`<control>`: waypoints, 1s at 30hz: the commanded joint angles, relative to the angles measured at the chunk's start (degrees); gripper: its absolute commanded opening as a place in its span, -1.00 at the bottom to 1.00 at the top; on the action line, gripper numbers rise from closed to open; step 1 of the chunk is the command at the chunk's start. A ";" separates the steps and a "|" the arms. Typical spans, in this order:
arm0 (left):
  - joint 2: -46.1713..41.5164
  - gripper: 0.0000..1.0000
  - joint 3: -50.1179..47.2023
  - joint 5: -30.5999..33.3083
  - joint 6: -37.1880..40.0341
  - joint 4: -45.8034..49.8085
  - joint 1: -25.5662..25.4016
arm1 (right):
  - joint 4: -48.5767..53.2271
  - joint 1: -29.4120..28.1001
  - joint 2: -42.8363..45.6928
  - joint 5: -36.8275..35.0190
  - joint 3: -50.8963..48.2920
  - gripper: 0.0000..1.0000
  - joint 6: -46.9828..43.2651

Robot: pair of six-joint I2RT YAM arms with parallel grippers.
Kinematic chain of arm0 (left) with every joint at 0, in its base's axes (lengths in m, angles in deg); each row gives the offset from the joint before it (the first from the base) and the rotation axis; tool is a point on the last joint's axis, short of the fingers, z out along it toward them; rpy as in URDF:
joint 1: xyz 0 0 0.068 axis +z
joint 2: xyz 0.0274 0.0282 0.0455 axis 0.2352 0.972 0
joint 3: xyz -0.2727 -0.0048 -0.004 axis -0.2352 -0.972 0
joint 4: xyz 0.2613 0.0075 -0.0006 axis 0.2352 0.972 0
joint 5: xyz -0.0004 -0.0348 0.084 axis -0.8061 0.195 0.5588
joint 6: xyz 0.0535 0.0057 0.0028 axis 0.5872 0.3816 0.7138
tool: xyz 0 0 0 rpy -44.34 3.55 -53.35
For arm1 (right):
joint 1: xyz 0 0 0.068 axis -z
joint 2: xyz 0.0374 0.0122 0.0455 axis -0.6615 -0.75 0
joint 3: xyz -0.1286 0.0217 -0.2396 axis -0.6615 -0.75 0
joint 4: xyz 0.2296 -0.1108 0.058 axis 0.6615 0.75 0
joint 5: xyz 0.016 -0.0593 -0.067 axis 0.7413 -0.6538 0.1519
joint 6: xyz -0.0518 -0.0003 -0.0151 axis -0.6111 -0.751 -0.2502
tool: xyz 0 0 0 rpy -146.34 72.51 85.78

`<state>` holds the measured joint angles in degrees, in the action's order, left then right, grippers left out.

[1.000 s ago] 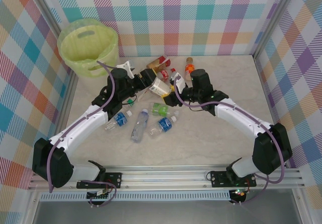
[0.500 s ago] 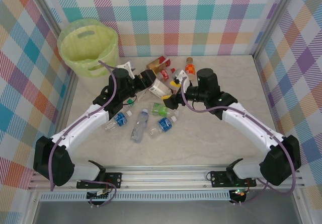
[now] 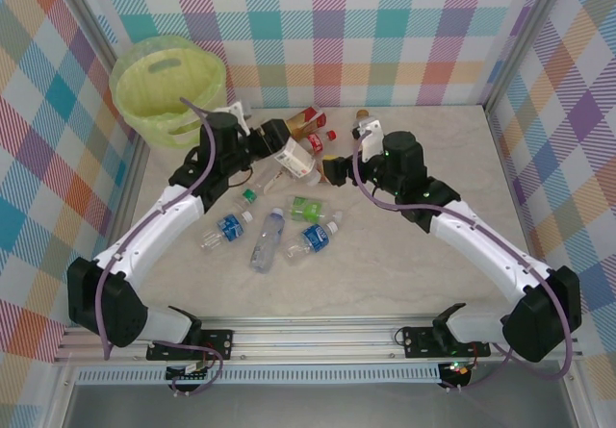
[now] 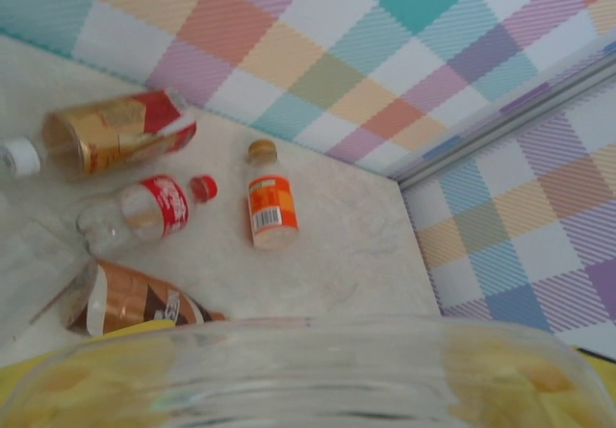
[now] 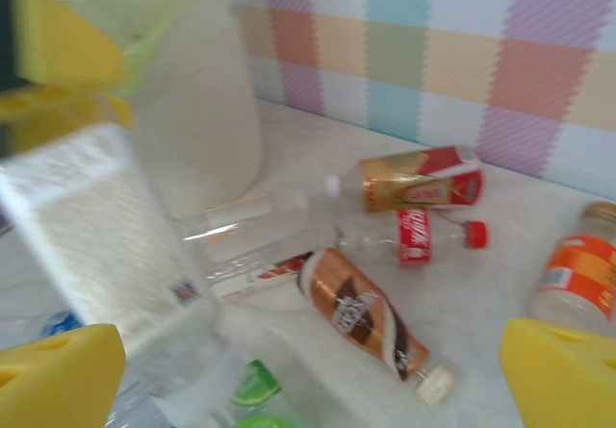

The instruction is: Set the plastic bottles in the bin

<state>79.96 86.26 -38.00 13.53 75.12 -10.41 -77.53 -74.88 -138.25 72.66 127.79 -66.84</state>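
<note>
Clamped on a white-labelled bottle (image 3: 295, 163), the left gripper (image 3: 278, 151) has lifted toward the upper-left bin (image 3: 166, 120); the right gripper (image 3: 335, 170), spread empty, has drawn back.

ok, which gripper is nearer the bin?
Left. The left gripper is just right of the bin, shut on a bottle. The right gripper is open and farther right, beyond that bottle.

Bottles (image 3: 268, 239) scattered mid-table (clear bottle (image 3: 294, 162) lifted); bin (image 3: 144, 113) upright far-left.
</note>
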 commanded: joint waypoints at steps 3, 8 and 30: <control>0.14 -0.02 10.52 1.90 7.60 5.20 2.01 | -0.92 -0.28 0.93 -7.18 -0.36 0.99 3.95; -1.18 -0.02 13.25 2.89 10.17 -0.48 2.56 | -1.58 -0.28 1.84 -7.09 -0.96 0.99 4.71; 4.23 -0.03 22.07 33.07 38.50 -6.64 21.34 | -1.05 -0.23 4.19 -7.85 -2.07 0.99 7.20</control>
<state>84.23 109.19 -7.44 50.07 73.27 7.97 -77.28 -74.88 -135.97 64.05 126.28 -60.74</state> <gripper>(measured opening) 0.687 0.996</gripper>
